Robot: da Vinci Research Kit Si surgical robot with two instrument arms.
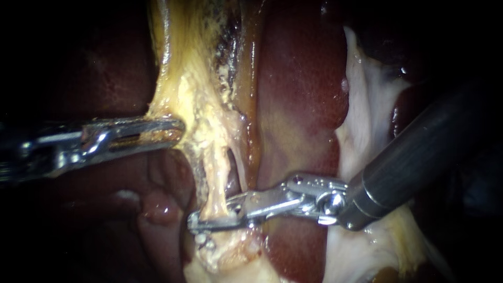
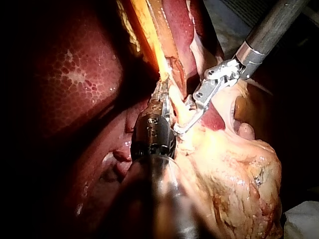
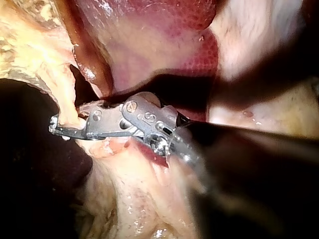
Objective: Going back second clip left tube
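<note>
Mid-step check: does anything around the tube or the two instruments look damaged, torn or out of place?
One thing: a dark, ragged strip runs along the yellow tissue that the left instrument holds, well above the right instrument at the tube; it looks scorched. No spill shows.

Maroon liver [image 1: 301, 78], yellowish tube [image 1: 215, 181]

The right instrument [image 1: 201, 220] hides where the left tube [image 1: 215, 181] crosses it.
</note>
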